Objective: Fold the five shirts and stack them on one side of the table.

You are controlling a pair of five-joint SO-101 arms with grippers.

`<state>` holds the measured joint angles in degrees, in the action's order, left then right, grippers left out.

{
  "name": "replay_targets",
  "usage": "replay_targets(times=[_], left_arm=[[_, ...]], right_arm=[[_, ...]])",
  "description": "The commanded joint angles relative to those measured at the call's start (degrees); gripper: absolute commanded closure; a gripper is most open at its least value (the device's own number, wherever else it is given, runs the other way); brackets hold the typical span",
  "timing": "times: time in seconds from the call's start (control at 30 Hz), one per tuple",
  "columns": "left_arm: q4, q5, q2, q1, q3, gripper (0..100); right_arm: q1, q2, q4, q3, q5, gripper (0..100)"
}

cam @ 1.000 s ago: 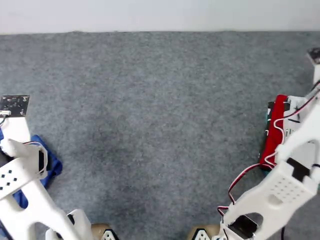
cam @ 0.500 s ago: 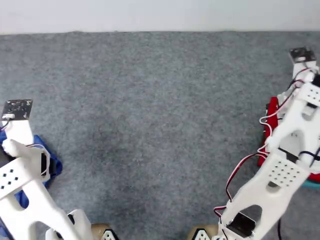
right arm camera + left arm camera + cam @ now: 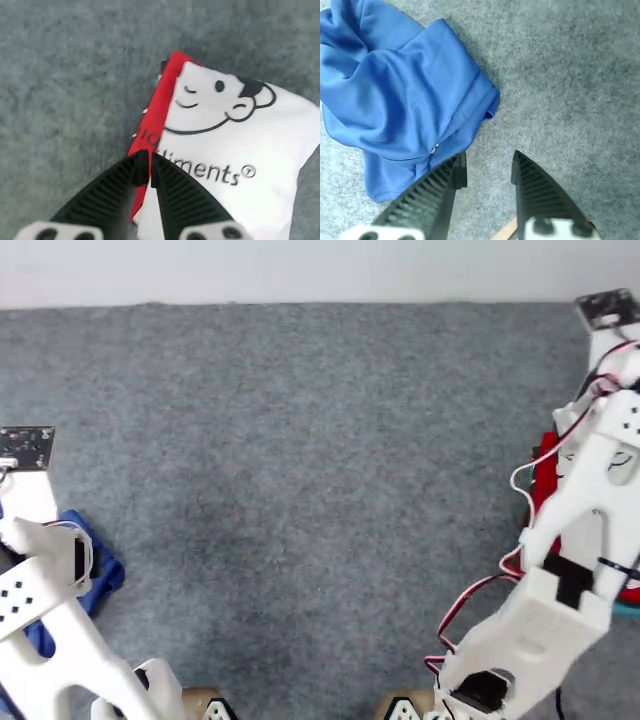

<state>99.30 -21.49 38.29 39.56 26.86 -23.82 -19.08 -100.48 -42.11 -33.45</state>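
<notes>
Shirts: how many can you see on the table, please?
3: crumpled blue shirt by left gripper; white printed shirt atop red shirt by right gripper. More may hide beneath.

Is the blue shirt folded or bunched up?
Bunched up: the blue shirt lies in loose, uneven rumples, with no flat, squared edges.

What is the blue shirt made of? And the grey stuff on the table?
The blue shirt looks like smooth knit cloth, maybe polyester: it lies in soft folds with a slight sheen. The grey table cover looks like felt or short carpet: fuzzy, matte and speckled.
</notes>
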Motion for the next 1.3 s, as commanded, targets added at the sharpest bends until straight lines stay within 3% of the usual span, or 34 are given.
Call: replay_targets(times=[0.0,0.17,0.43,0.8,0.97,1.13,1.27], left_arm=[[-1.0,-5.4,0.8,-0.1,-0.7,84],[-6.4,-15.1,0.8,0.3,6.6,79],[-20.7,-17.8,-4.0,2.4,16.0,72],[-32.7,-19.2,-28.7,2.5,8.7,73],[-37.7,-19.2,-38.6,2.2,7.1,79],[-36.0,-19.4,-43.2,-1.0,3.9,99],[-26.6,-19.2,-40.7,-6.6,-3.3,99]], right_arm=[[0.7,7.3,-2.4,5.5,0.5,98.7],[1.5,14.2,-2.4,19.4,0.6,98.7],[1.4,25.4,-2.3,36.6,0.6,98.7],[1.2,33.3,-2.2,48.5,0.6,98.7],[1.1,36.5,-2.3,49.9,0.6,98.8],[1.1,41.1,-2.3,52.5,0.6,98.9],[1.1,45.5,-2.3,55.7,0.6,98.9]])
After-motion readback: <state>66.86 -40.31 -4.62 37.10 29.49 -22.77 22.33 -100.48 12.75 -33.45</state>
